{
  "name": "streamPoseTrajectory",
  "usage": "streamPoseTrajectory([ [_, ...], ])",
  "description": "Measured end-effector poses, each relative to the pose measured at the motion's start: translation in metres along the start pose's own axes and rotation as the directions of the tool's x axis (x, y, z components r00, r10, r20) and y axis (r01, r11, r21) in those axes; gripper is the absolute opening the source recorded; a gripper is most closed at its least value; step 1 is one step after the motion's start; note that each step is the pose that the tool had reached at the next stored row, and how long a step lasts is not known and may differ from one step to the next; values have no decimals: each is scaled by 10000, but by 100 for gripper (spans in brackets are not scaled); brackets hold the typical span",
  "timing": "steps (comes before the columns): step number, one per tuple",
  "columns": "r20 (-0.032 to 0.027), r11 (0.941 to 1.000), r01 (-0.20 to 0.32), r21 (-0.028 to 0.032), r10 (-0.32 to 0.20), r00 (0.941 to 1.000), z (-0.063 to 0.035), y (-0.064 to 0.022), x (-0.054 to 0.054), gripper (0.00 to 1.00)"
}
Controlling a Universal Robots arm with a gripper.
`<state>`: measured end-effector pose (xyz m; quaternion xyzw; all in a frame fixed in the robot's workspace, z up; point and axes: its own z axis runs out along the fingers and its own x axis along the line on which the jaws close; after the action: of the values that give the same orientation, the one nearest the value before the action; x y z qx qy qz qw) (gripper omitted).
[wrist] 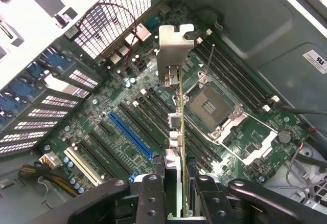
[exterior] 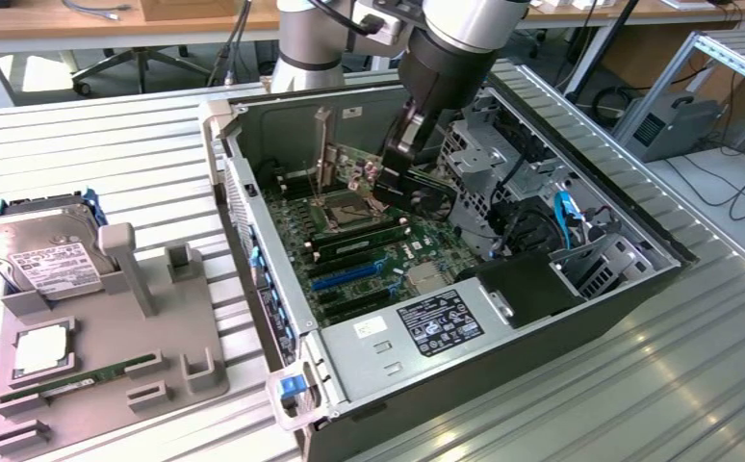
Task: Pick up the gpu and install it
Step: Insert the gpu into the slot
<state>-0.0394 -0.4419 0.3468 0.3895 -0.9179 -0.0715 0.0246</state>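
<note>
The tool (wrist: pixel 177 191) pinched the gpu (wrist: pixel 177 121) between its two black fingers (wrist: pixel 153 196), gripping the card edge-on near its middle. The card stood upright inside the open computer case (exterior: pixel 265 274), over the motherboard (wrist: pixel 122 106). It hung above the black slots between the blue slot (wrist: pixel 130 134) and the processor socket (wrist: pixel 212 104); whether it touched a slot could not be told. Farther off, on the bench (exterior: pixel 103 154) beside the case, a grey holder (exterior: pixel 129 371) carried a hard drive (exterior: pixel 37 255) and a memory stick (exterior: pixel 80 377).
</note>
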Motion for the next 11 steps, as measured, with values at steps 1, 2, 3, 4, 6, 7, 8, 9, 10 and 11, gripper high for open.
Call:
streamPoseTrajectory([
  [1,-4,10000,26,0,-26,10000,0,0,0,27],
  [2,-9,10000,63,-1,-63,10000,0,0,0,27],
  [3,-14,10000,93,-1,-93,10000,0,0,0,27],
  [4,-17,9999,111,-1,-111,9999,0,0,0,27],
  [6,-22,9999,145,-2,-145,9999,0,0,0,27],
  [7,-24,9999,160,-2,-160,9999,0,0,0,27],
  [8,-27,9998,177,-2,-177,9998,0,0,0,27],
  [9,-29,9998,193,-2,-193,9998,0,0,0,27],
  [10,-32,9998,210,-2,-210,9998,0,0,0,27],
  [11,-34,9997,225,-3,-225,9997,0,0,0,27],
])
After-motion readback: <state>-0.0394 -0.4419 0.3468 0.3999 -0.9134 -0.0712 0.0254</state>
